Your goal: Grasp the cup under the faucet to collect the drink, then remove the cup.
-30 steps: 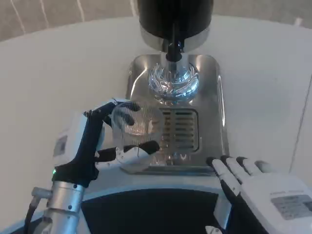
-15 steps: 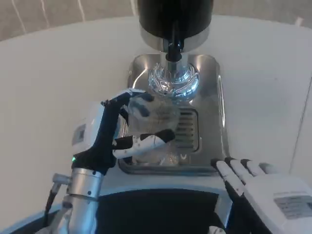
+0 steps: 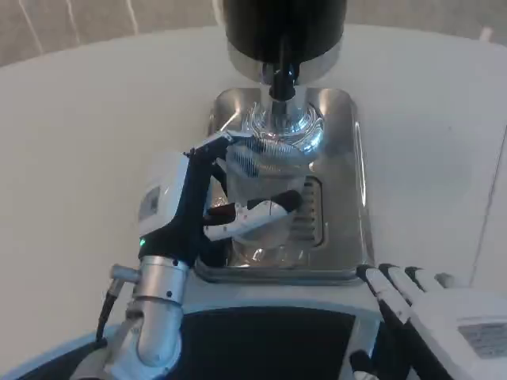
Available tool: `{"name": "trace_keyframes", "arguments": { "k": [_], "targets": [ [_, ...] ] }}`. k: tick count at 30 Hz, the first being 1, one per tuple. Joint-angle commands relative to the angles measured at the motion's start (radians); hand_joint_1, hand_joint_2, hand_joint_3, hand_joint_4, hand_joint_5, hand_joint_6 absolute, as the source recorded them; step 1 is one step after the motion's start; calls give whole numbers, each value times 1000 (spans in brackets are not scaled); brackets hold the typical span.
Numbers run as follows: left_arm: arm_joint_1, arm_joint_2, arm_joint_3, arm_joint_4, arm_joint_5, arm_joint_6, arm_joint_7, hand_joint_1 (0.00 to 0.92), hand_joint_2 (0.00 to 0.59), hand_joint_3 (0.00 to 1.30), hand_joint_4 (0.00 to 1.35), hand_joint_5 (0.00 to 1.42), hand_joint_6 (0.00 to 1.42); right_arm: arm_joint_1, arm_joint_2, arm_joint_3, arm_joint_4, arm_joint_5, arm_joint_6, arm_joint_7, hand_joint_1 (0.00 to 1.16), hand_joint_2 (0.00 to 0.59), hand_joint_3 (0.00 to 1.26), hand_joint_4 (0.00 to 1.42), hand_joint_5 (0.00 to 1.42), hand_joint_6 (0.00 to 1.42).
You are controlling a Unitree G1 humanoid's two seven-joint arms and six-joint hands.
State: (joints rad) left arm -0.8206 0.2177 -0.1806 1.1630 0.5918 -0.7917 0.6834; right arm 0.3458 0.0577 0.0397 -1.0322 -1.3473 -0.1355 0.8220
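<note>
right hand (image 3: pixel 444 313) waits at the near edge, fingers spread, holding nothing, and has drawn back a little. left hand (image 3: pixel 207 207) grips the clear cup (image 3: pixel 261 186) and has carried it forward over the tray (image 3: pixel 356 158), nearly under the faucet (image 3: pixel 283 83); filling looks close. the cup stands about upright, mouth up, long axis vertical.

The cup (image 3: pixel 265 178) is looking like clear ribbed plastic, the drip tray (image 3: pixel 348 166) is gleaming as polished steel, and the table (image 3: pixel 95 142) is showing matt white.
</note>
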Motion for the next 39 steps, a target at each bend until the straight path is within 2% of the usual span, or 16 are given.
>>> {"name": "trace_keyframes", "arguments": {
  "k": [1,14,21,22,24,25,26,28,31,34,39],
  "targets": [
    [-43,-14,-8,31,-17,25,28,521,94,962,1166,1362,1424,2,9,-30,-15,20,-28,13,187,516,0,0,0,0],
    [-101,-53,-12,80,-24,84,73,521,94,962,1166,1362,1424,-12,25,-107,-15,62,-93,54,187,516,0,0,0,0],
    [-127,-49,-35,95,-20,111,69,520,94,962,1152,1362,1424,4,51,-104,-15,48,-107,47,187,516,0,0,0,0],
    [-127,-45,-43,96,-15,113,67,525,80,910,1042,1278,1391,5,53,-102,-15,46,-108,47,187,516,0,0,0,0],
    [-125,-38,-57,98,-13,116,64,505,68,711,771,1080,1319,4,59,-94,-15,38,-105,48,187,516,0,0,0,0],
    [-123,-35,-61,99,-13,117,60,481,74,618,677,1006,1297,3,62,-91,-15,37,-100,49,186,517,0,0,0,0],
    [-120,-32,-64,100,-14,118,58,428,87,477,528,906,1243,3,65,-89,-15,36,-97,49,184,516,0,0,0,0],
    [-116,-22,-72,102,-15,122,59,359,91,302,347,716,1067,-2,63,-87,-15,37,-88,55,121,505,0,0,0,0],
    [-110,-8,-84,103,-9,126,73,314,84,227,213,565,899,-14,67,-80,-15,31,-66,77,82,513,0,0,0,0],
    [-107,2,-103,102,11,144,99,234,66,162,42,399,657,-20,68,-64,-15,21,-52,91,69,514,0,0,0,0],
    [-105,19,-128,102,23,146,116,191,60,133,0,294,449,-30,67,-40,-15,4,-33,107,60,512,0,0,0,0]
  ]
}}
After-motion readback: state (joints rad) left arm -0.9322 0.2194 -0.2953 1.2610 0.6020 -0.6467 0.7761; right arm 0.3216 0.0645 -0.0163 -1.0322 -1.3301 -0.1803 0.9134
